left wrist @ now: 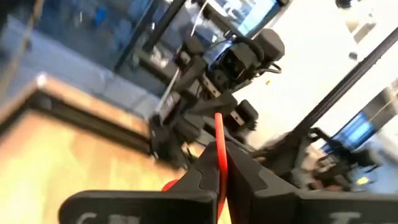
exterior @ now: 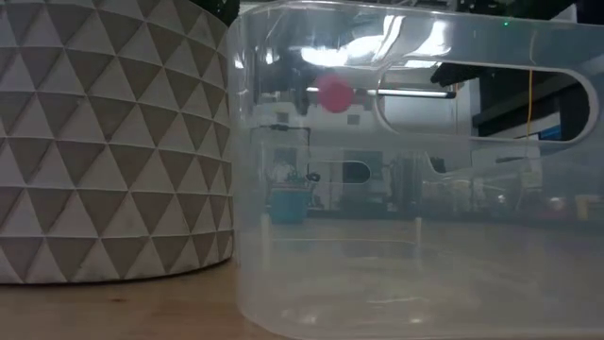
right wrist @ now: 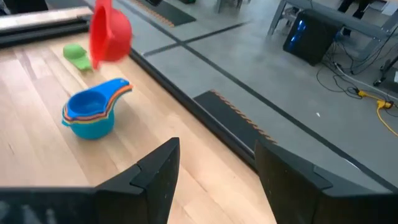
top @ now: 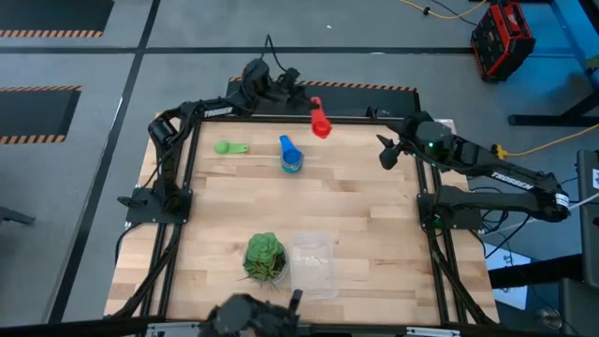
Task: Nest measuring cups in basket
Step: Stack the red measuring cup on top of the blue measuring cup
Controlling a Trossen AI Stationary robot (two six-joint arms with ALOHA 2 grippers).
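A light wooden worktop [top: 356, 215] is seen from above. At its near edge a clear plastic basket [top: 314, 265] is set beside a green leafy ball [top: 265, 256]. Toward the far edge, a stack of blue measuring cups [top: 291, 156] and a green cup [top: 230, 147] are laid. A red cup [top: 319, 120] is pinched in the left gripper [top: 298, 96] above the far edge. The right gripper [top: 388, 150] is held apart, empty, at the right edge.

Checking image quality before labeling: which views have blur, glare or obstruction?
Low view: the clear basket fills the centre and right of the frame, hazing the red cup seen through it, with glare along its upper wall. Left wrist view: motion-blurred throughout, left gripper shut on the red cup's handle. Right wrist view: sharp on the nested cups, red cup slightly soft. High view: evenly lit.
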